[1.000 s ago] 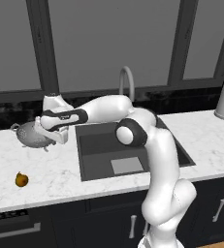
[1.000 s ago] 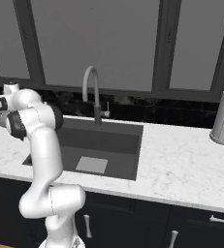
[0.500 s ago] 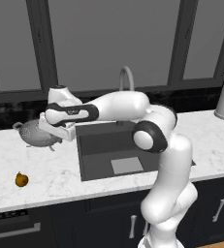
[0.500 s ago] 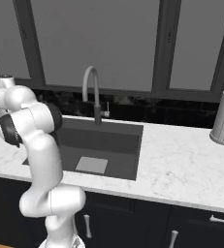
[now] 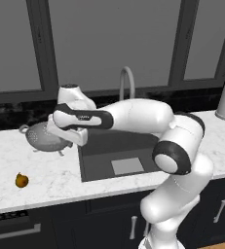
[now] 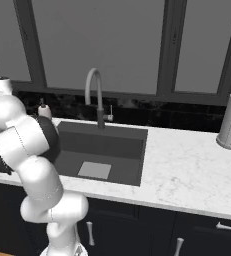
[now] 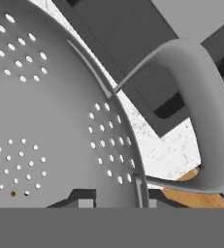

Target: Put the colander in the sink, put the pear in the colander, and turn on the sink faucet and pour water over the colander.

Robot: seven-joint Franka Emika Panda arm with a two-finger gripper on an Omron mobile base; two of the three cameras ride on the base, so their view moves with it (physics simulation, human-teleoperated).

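Left of the sink [image 5: 119, 151], the gripper [image 7: 116, 197] pinches the colander [image 5: 45, 138] rim beside a handle.

The light was even and soft, with no glare. The windows [image 6: 132, 45] were flat grey and the white counter [image 5: 46, 172] bright. The sink [image 5: 119, 151] lay darker. The pictures were sharp; the colander [image 7: 50, 121] showed slightly coarse close up.

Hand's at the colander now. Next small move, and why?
Probably carry it right, over the sink. The hand view shows the fingertips either side of the colander rim beside its loop handle, and the left base view shows it tilted, apparently off the counter. The hand looks clamped.
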